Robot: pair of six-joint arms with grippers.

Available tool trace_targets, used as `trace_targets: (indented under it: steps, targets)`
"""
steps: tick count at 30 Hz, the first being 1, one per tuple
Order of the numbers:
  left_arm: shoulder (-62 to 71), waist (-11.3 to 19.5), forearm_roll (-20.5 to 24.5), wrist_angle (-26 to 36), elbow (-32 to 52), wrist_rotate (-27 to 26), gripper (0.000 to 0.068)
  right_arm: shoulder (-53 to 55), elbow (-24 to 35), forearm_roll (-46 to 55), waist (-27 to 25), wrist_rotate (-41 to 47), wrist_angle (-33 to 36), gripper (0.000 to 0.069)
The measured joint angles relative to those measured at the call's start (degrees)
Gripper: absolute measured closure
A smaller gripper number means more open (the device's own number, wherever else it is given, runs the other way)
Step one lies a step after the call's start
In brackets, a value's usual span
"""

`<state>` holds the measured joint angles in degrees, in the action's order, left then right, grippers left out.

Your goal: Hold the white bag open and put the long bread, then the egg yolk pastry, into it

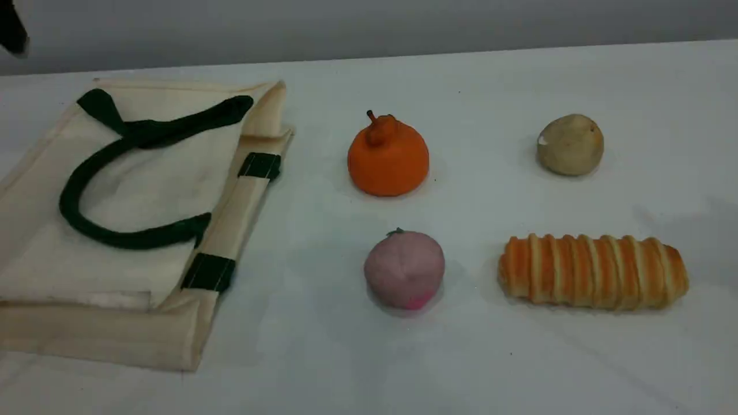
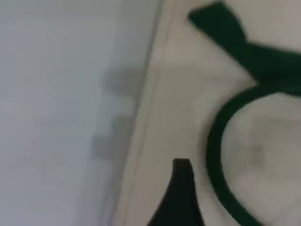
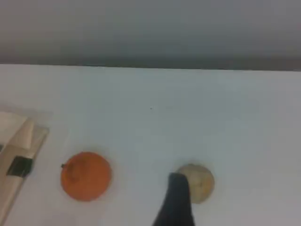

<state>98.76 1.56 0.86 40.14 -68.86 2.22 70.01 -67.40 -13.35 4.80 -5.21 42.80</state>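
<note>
The white bag [image 1: 132, 219] lies flat at the table's left, its dark green handles [image 1: 115, 144] curled on top. The long bread [image 1: 594, 272] lies crosswise at the front right. Behind it sits the egg yolk pastry [image 1: 571, 144]. A dark bit of my left arm [image 1: 11, 29] shows at the top left corner of the scene view. In the left wrist view, one fingertip [image 2: 181, 188] hangs over the bag's canvas [image 2: 188, 108] beside a handle loop [image 2: 218, 141], holding nothing. My right fingertip [image 3: 178, 197] only overlaps the pastry's left edge in the right wrist view, apart from it.
An orange stemmed fruit [image 1: 388, 155] sits mid-table, also seen as the orange fruit [image 3: 86, 175] in the right wrist view. A pink ball [image 1: 403, 270] lies in front of it. The bag's corner [image 3: 19, 160] shows at that view's left.
</note>
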Motion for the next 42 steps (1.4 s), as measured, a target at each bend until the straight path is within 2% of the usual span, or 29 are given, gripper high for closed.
trace_targets:
  steps: [7,13,32,36,39,42]
  targets:
    - [9.35,-3.10,-0.48,-3.81,0.00,-0.45,0.0120,0.36,0.04,0.00,0.00,-0.03,-0.53,0.0128]
    - [14.58,-3.10,1.11,-4.99,0.00,-0.39,0.0120,0.36,0.04,0.00,0.00,-0.49,-0.53,0.0128]
    - [21.20,-3.10,0.72,-8.69,-0.04,-0.23,0.0132,0.36,0.04,0.00,0.00,-0.89,-0.29,0.0128]
    - [21.20,-3.10,0.72,-8.69,-0.04,-0.23,0.0216,0.36,0.04,0.00,0.00,-0.89,-0.16,0.0128]
    - [21.20,-3.10,0.72,-8.63,-0.04,-0.23,0.0346,0.36,0.04,0.00,0.00,-0.89,0.29,0.0128]
    - [21.20,-3.06,0.72,-8.63,-0.04,-0.23,0.0515,0.36,0.06,0.00,0.00,-0.89,0.56,0.0128]
